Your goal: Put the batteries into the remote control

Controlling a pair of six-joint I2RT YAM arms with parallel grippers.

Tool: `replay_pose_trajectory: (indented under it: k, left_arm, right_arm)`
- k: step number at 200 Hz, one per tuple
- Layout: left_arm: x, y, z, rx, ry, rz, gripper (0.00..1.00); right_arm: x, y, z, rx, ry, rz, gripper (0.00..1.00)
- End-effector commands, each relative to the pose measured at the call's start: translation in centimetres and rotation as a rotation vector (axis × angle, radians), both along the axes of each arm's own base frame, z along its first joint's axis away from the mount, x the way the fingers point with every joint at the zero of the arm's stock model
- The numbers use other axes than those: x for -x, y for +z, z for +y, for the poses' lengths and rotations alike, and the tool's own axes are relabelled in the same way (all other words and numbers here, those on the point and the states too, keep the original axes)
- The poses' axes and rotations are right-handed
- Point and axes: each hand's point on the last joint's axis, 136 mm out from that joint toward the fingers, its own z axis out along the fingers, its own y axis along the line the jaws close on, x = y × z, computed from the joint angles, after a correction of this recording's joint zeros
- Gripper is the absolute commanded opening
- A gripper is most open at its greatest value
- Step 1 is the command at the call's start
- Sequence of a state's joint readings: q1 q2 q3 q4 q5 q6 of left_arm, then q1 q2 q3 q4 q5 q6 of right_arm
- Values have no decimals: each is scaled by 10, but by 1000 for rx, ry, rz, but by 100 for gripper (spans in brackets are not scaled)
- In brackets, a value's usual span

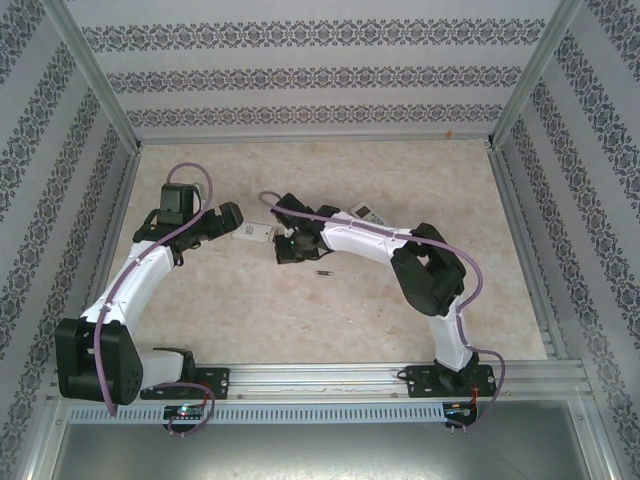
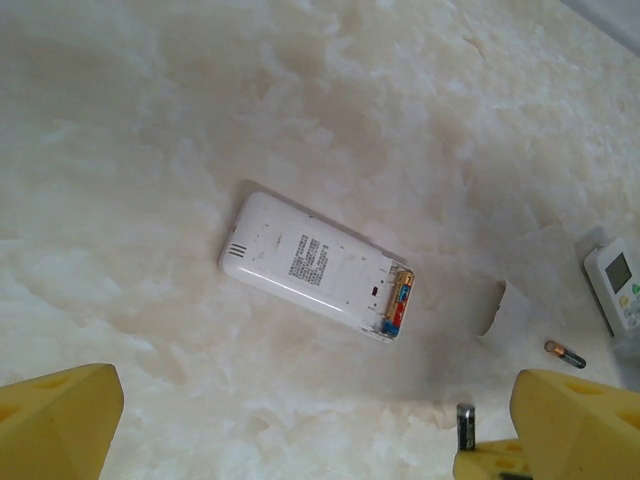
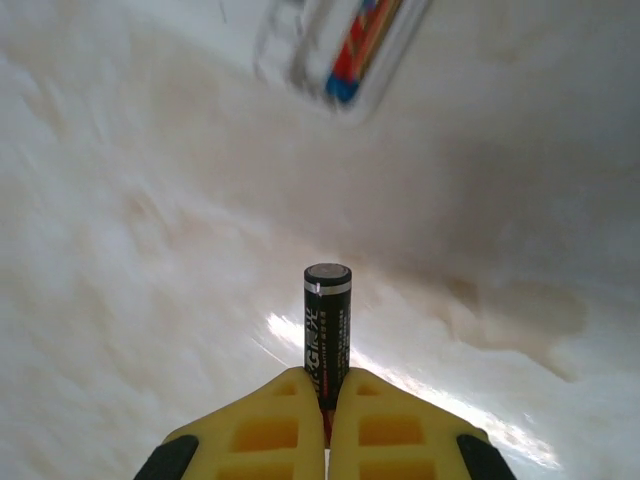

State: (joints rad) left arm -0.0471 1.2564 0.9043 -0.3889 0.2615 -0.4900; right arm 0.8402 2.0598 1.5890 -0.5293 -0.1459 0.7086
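Note:
The white remote control [image 2: 310, 262] lies back-up on the table, its battery compartment [image 2: 398, 298] open with one battery inside. My left gripper [image 2: 315, 430] hovers open over the table just beside it, touching nothing. My right gripper [image 3: 327, 395] is shut on a black battery [image 3: 327, 325] that sticks out from its yellow fingertips, a short way from the open compartment [image 3: 345, 45]. In the left wrist view that held battery [image 2: 465, 425] shows near the lower right. Another loose battery [image 2: 565, 352] lies on the table [image 1: 323, 272]. From above, both grippers [image 1: 230, 222] [image 1: 285, 248] flank the remote [image 1: 255, 232].
A second white remote [image 2: 620, 285] with a small screen lies face-up to the right [image 1: 368, 212]. A thin white curved piece [image 2: 498, 310], perhaps the compartment cover, rests between the two remotes. Patterned walls and metal posts ring the marble-look table [image 1: 200, 300].

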Motion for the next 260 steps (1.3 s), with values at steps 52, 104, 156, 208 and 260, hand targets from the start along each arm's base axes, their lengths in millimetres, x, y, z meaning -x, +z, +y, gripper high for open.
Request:
replay_pose_trajectory:
  k: [52,104,156,208,260]
  left_arm:
    - [-3,-3,1,39,31,-9,100]
    - [-5,-9,1,38,29,6,100]
    - [-5,-13,2,36,34,13,100]
    - [-9,-18,3,33,37,24,100]
    - [-31,-41,12,-40,53,105,100]
  right_arm:
    - [-61,1,24,-102,-375,54,4]
    - [-67,-16,31,-97,-399,78,6]
    - [-68,-24,36,-92,-373,97,11]
    - [-64,-25,34,-79,-360,104,19]
    - [-63,-8,33,-104,-345,91,20]
